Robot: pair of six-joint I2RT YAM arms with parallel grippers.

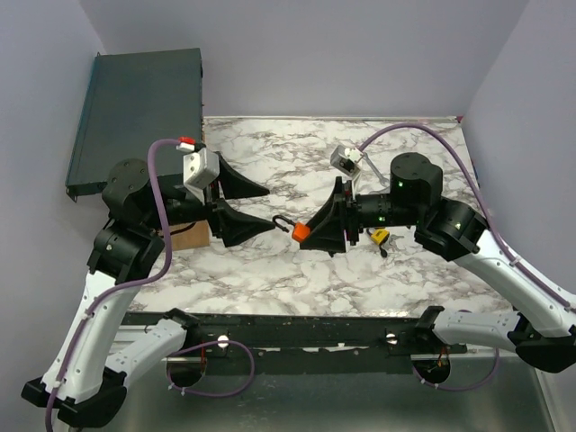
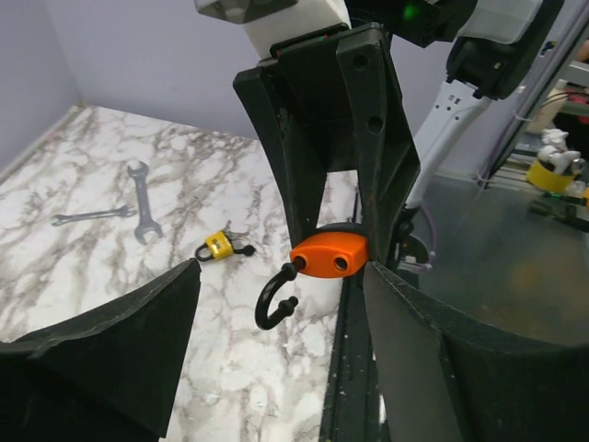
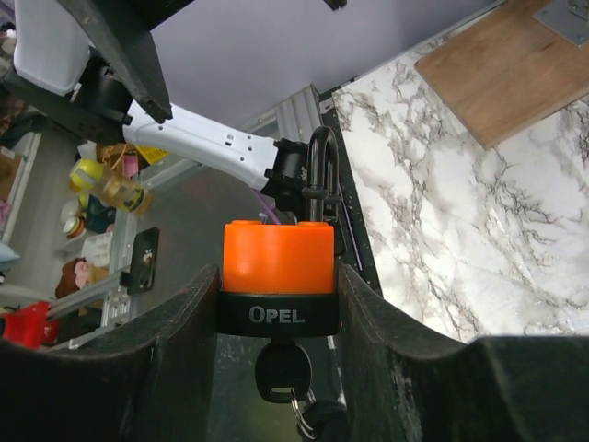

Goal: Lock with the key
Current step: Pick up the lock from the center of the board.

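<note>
An orange padlock (image 3: 276,258) with a black "OPEL" band is held above the table in my right gripper (image 3: 276,290), which is shut on its body. A black key (image 3: 282,368) sits in the keyhole at its bottom, with a key ring hanging from it. The black shackle (image 2: 273,299) is swung open, one end free, and points toward my left gripper (image 1: 270,208). In the left wrist view the padlock (image 2: 329,255) hangs just in front of my left gripper (image 2: 281,269). That gripper is open and empty, its right fingertip close beside the orange body.
A small yellow padlock (image 2: 218,245) with a key lies on the marble table (image 1: 270,279), under my right arm in the top view (image 1: 381,236). Two wrenches (image 2: 138,198) lie farther off. A wooden block (image 1: 189,236) sits by my left arm. A dark green box (image 1: 135,117) stands at the back left.
</note>
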